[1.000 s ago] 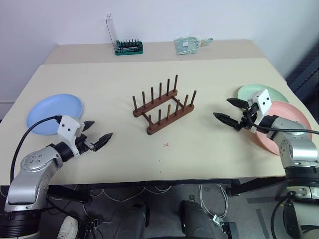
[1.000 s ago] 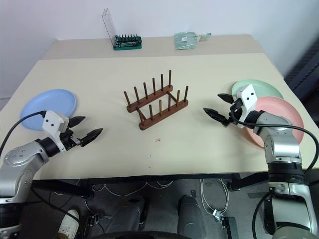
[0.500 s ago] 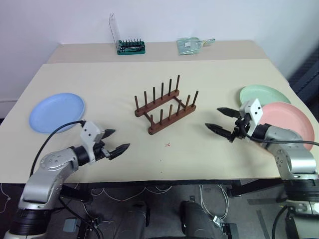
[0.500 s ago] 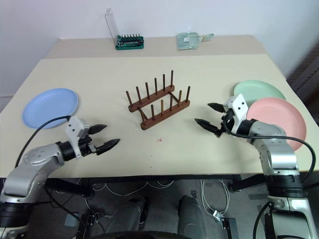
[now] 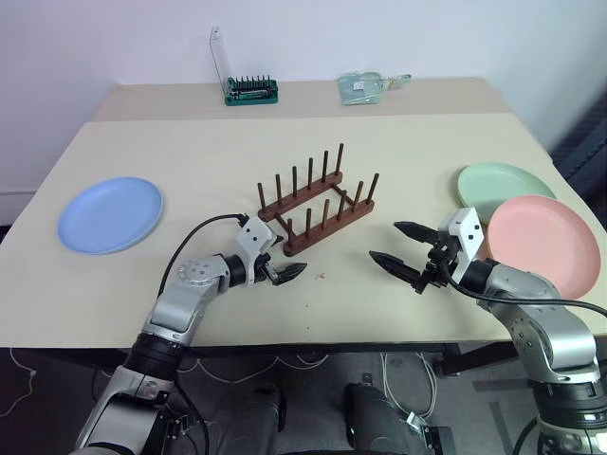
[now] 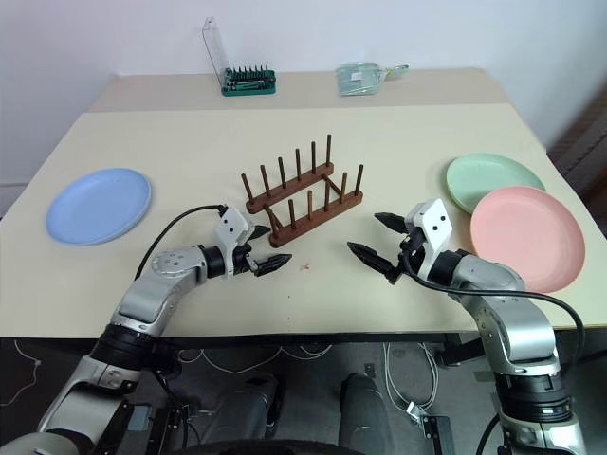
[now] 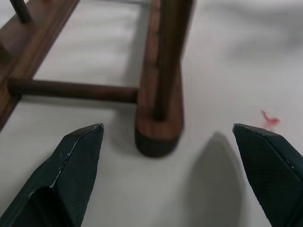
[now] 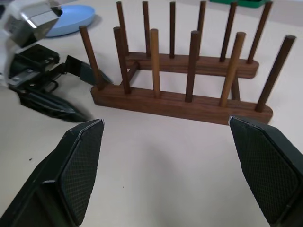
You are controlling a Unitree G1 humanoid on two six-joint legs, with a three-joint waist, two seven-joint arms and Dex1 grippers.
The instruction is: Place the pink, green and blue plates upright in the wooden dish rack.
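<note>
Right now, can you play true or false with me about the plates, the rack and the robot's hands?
1. The wooden dish rack has no plates in it. True.
2. The blue plate sits beside the pink plate. False: it lies alone on the robot's left side of the table; the green plate is the one beside the pink plate.
3. The left hand is holding a plate. False: it is open and empty, close to the near end of the rack.
4. The right hand is open. True.
5. All three plates lie flat on the table. True.
</note>
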